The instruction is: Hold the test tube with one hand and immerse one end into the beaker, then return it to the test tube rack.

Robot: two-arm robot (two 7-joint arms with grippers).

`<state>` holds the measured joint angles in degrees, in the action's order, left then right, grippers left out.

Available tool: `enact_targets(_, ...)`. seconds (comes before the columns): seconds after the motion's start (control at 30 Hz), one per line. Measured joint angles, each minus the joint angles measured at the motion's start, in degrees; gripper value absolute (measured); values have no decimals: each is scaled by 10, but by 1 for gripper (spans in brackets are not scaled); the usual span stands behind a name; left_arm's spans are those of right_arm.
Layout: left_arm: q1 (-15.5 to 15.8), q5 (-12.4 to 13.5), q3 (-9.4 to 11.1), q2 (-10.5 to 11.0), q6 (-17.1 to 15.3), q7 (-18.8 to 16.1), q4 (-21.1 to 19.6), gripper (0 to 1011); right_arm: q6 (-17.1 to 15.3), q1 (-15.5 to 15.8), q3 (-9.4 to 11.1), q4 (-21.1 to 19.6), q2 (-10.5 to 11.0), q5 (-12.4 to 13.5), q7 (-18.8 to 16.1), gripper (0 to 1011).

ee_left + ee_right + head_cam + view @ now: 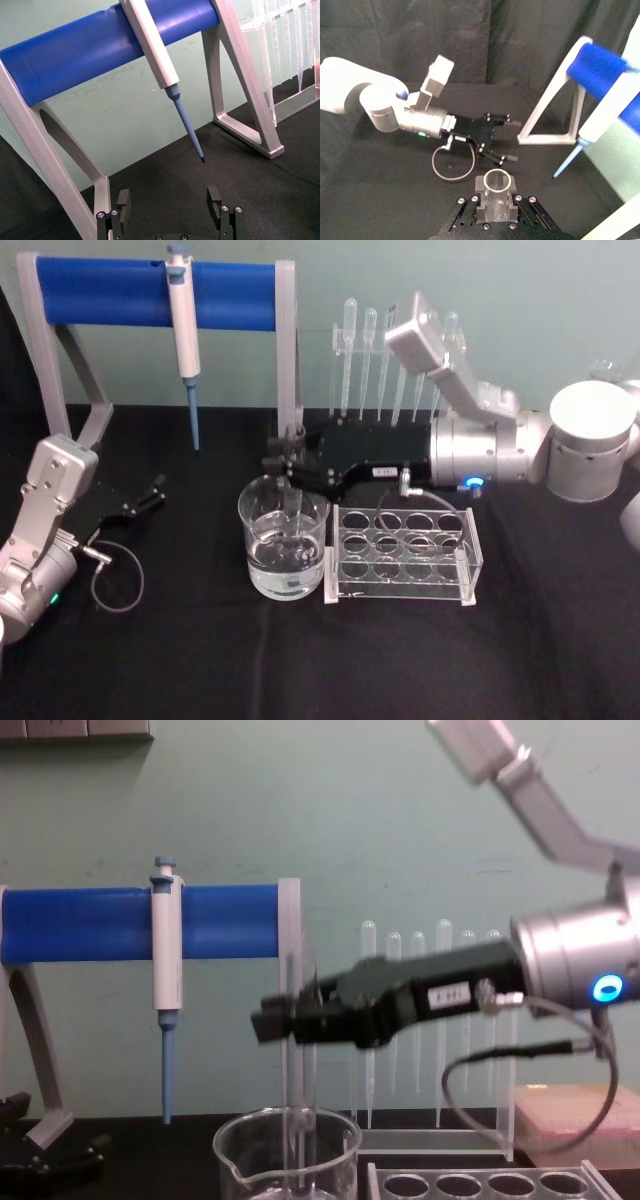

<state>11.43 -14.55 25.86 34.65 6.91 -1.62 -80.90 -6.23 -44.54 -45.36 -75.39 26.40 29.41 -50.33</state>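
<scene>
My right gripper (pixel 287 466) reaches in from the right, shut on the test tube (pixel 292 508), which stands upright. The tube's lower end dips into the water in the beaker (pixel 283 545) on the black table. From the chest, the right gripper (pixel 276 1017) hangs above the beaker (pixel 287 1155) and the test tube (pixel 297 1120) runs down through its rim. The right wrist view looks down at the test tube's (pixel 497 194) open top between the right gripper's fingers (pixel 480 192). My left gripper (pixel 148 494) rests open at the table's left; its fingers (pixel 123 201) are spread apart with nothing between them.
A clear tube rack (pixel 405 552) stands just right of the beaker. Behind, a white-and-blue pipettor (pixel 184 330) hangs on a blue-barred stand (pixel 110 292), whose post (pixel 288 350) rises close behind the beaker. A row of plastic pipettes (pixel 370 360) stands at the back.
</scene>
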Motion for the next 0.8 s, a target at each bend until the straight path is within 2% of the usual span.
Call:
enact_targets(0.37, 0, 0, 0, 0, 0, 0, 0, 1000, -16, -2, 26, -93, 37, 21, 14, 226)
enact_targets(0.57, 0, 0, 0, 0, 0, 0, 0, 1000, -20, 3, 35, -130, 56, 33, 22, 226)
enact_targets(0.8, 0, 0, 0, 0, 0, 0, 0, 1000, -26, 21, 51, -185, 94, 49, 37, 226)
